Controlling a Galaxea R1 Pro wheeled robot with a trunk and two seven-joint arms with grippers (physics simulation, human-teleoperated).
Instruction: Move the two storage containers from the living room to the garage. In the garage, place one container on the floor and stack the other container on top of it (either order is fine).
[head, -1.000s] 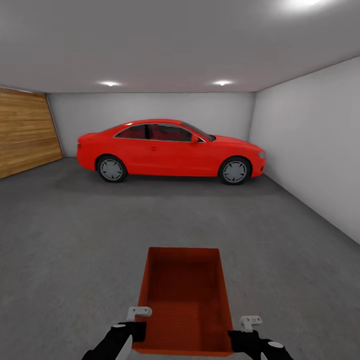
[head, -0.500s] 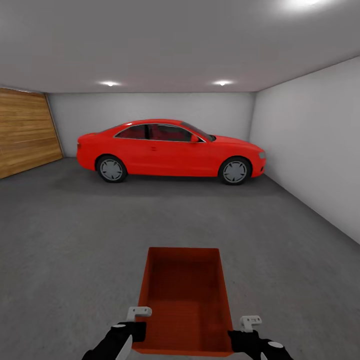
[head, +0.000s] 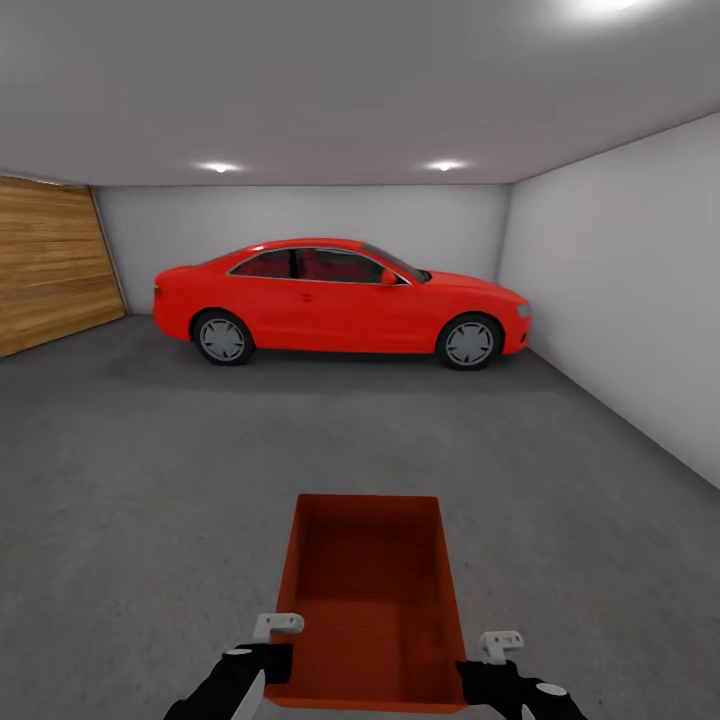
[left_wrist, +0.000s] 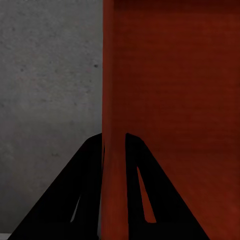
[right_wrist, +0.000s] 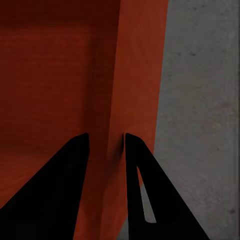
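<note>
Head view: storage container (head: 368, 600) held low in front of robot, over garage floor (head: 140, 480). Long axis points straight ahead toward red car (head: 340, 300). Left gripper (head: 268, 655) on near-left wall, right gripper (head: 492, 665) on near-right wall, both equally close.

Left wrist: fingers (left_wrist: 90, 190) straddle thin orange wall, pinched onto it.

Right wrist: fingers (right_wrist: 140, 185) same deal, clamped on wall, concrete beyond.

No labels or writing readable anywhere.

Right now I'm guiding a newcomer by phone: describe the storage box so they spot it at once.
Face the glossy red coupe car parked across the dark grey concrete floor. Nearer, low at centre, sits the open orange-red rectangular storage container, each side wall pinched by a black gripper: left gripper, right gripper. It's lidless and empty.
</note>
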